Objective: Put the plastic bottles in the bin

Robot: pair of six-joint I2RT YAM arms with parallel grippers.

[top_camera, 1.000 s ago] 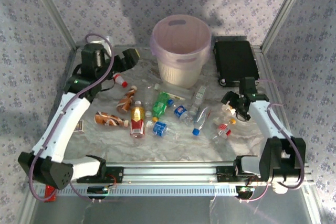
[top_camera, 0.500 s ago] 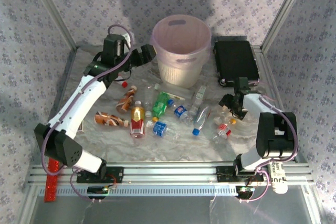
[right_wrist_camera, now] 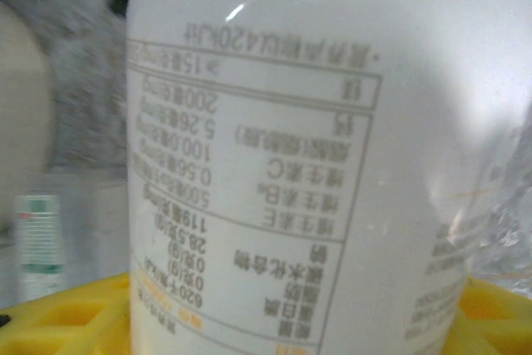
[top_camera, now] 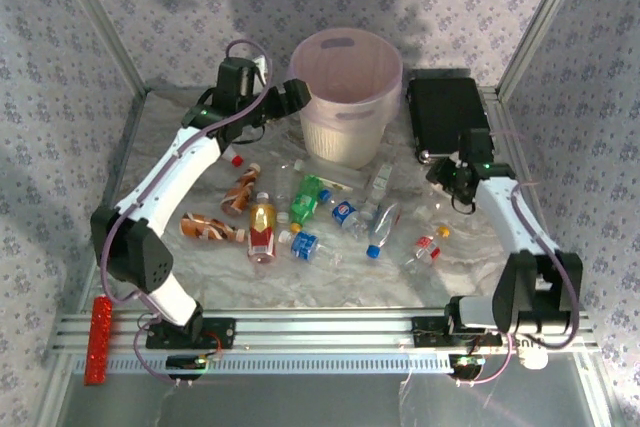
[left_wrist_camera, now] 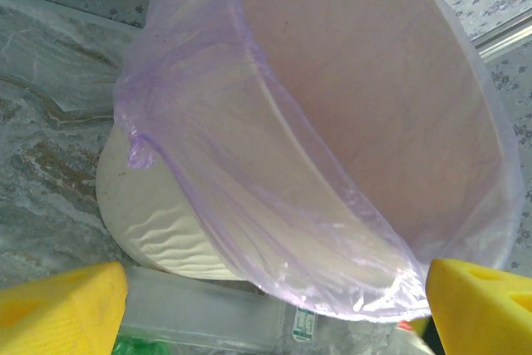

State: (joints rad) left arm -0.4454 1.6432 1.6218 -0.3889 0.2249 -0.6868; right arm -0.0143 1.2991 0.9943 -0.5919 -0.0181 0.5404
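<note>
Overhead view looks down; left wrist, close, shares the bin (top_camera: 345, 137).

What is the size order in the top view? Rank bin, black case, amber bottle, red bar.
Largest first:
round pale pink translucent plastic bin
flat black rectangular case
flat red bar and amber plastic bottle: too alike to rank

At least ten plastic bottles (top_camera: 262, 227) lay on the surface (top_camera: 340, 282): two brown, one amber, one green, two with blue labels, two clear, and two with red caps. Any further clear ones were lost in the glare. One more, a white bottle (right_wrist_camera: 274, 164), sat clamped in the right hand (top_camera: 455, 185). There was one bin (top_camera: 345, 137), one black case (top_camera: 450, 112) and one red bar (top_camera: 100, 339). There were two arms, the other ending in the left hand (top_camera: 292, 97).
</note>
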